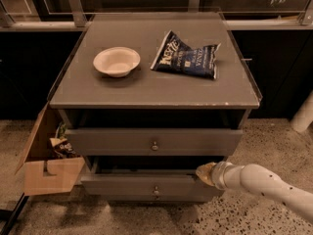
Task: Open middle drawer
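Note:
A grey cabinet (146, 89) shows two grey drawer fronts with small round knobs. The upper front (122, 142) stands slightly out under the top. The lower front, the middle drawer (127, 186), also stands out a little, with a dark gap above it. My gripper (205, 173), a tan tip on a white arm (264, 182) coming from the right, is at the top right corner of the middle drawer front, at the gap. A third front is hidden.
A white bowl (116, 61) and a dark blue chip bag (186, 58) lie on the cabinet top. An open cardboard box (46, 173) with items stands on the speckled floor at the left. A railing (73, 6) runs behind.

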Robot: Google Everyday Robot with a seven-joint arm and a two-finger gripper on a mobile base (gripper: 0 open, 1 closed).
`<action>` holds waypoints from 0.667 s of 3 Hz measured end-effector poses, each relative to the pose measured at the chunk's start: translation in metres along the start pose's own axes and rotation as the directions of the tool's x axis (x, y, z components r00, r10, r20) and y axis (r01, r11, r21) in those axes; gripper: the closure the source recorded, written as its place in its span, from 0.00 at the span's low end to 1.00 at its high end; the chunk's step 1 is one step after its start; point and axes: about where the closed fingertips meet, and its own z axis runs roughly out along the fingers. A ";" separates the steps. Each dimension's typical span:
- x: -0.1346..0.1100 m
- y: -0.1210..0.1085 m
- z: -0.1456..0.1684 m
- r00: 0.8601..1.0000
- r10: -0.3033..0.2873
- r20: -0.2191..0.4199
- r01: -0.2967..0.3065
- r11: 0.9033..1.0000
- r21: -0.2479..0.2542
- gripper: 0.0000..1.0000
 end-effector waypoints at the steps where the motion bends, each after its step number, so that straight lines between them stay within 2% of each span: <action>1: -0.006 -0.005 0.008 1.000 -0.016 -0.020 0.016 1.000 0.006 1.00; 2: -0.007 -0.008 0.027 0.998 -0.033 -0.054 0.033 0.999 -0.012 1.00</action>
